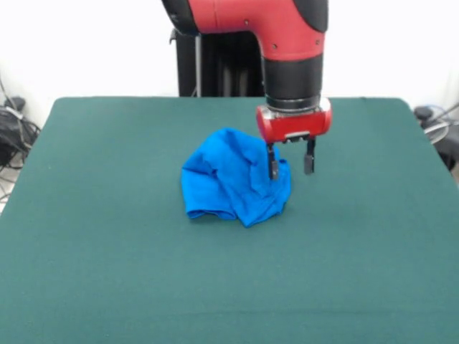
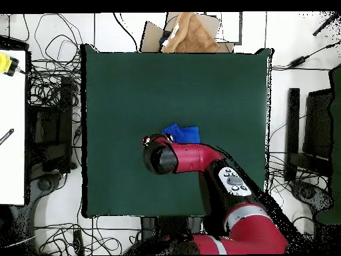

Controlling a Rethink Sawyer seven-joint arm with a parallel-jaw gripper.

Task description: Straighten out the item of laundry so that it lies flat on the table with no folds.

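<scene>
The item of laundry (image 1: 233, 179) is a bright blue shirt crumpled into a folded heap near the middle of the dark green table (image 1: 107, 272). No print shows on it. My gripper (image 1: 290, 166) hangs open just above the heap's right edge. One finger stands in front of the blue cloth, the other past its edge over bare felt. Nothing sits between the fingers. In the overhead view the arm's head covers the gripper, and only part of the shirt (image 2: 182, 133) shows beyond it.
Cables and dark equipment (image 2: 50, 127) lie on the floor around the table. A brown cardboard box (image 2: 190, 37) sits past the table's far edge in the overhead view. A white bench (image 2: 12, 127) stands at the left.
</scene>
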